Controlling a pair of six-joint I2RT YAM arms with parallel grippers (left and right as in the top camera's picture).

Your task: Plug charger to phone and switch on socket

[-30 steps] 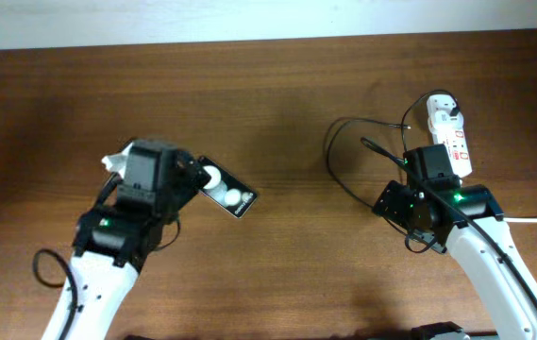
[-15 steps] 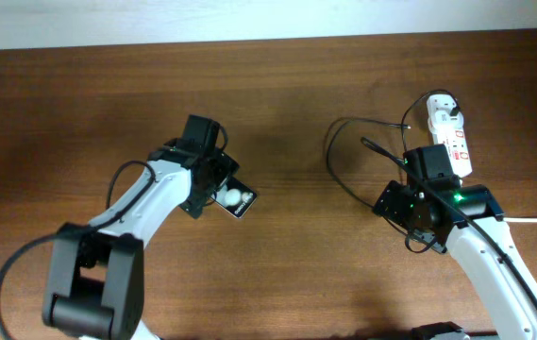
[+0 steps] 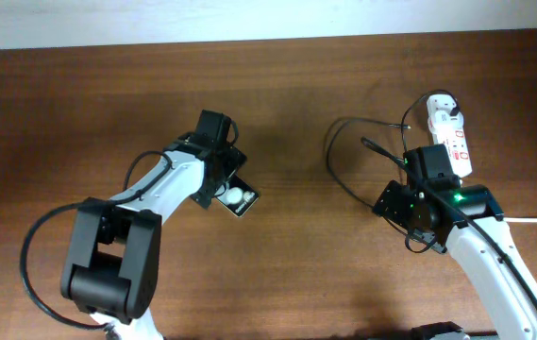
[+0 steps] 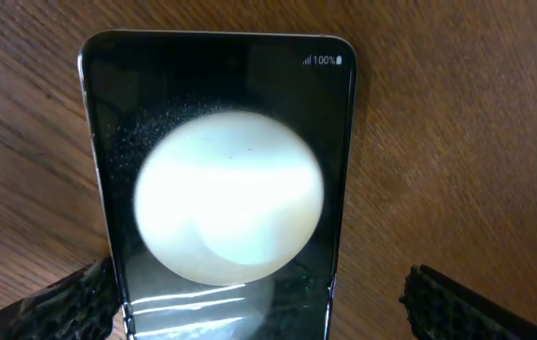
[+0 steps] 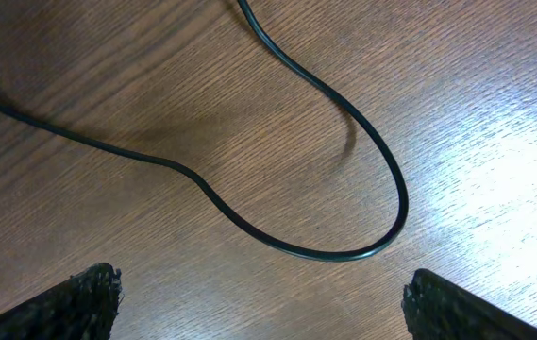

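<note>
While its jaws stand wide apart and grip nothing, the left gripper (image 4: 268,312) straddles the phone (image 4: 221,189), a glossy black slab lying flat on the grained wooden table (image 3: 296,94); the right gripper (image 5: 268,302), equally spread and empty, hangs over the thin black charger (image 5: 334,255) loop; the white oblong socket (image 3: 449,132) lies just beyond.

I see a glossy black slab phone (image 4: 221,189) bearing a cream-white disc, and a thin black cable (image 5: 325,254) across a brown, finely grained wooden table (image 5: 108,76).
</note>
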